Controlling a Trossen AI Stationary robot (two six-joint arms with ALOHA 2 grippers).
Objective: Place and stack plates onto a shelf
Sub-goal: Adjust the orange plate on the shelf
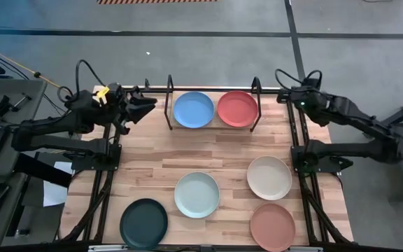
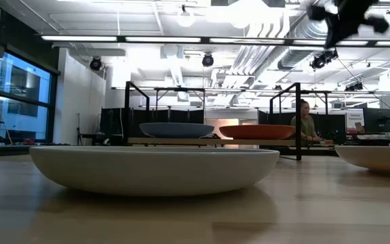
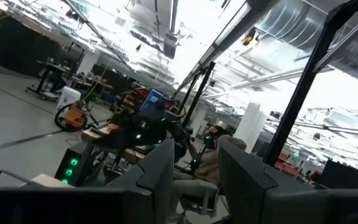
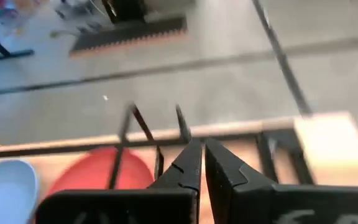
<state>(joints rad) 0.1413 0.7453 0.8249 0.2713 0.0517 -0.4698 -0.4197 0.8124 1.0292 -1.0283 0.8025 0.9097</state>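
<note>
The blue plate (image 1: 193,109) and the coral red plate (image 1: 237,108) lie side by side on the shelf (image 1: 215,128) at the table's far edge; the low view shows them, blue plate (image 2: 176,129) and red plate (image 2: 256,131), flat on its board. The cream plate (image 1: 269,177), mint plate (image 1: 196,194), dark green plate (image 1: 143,222) and terracotta pink plate (image 1: 272,226) rest on the tabletop. My left gripper (image 1: 145,105) hovers open just left of the shelf, holding nothing. My right gripper (image 1: 284,92) hangs raised beside the shelf's right end, shut and empty (image 4: 202,146).
The shelf's black upright loops (image 1: 256,91) stand at both ends of the board. The mint plate (image 2: 154,169) fills the near foreground of the low view. Bare wood (image 1: 152,161) lies between the shelf and the loose plates. A person (image 2: 307,125) sits in the room beyond.
</note>
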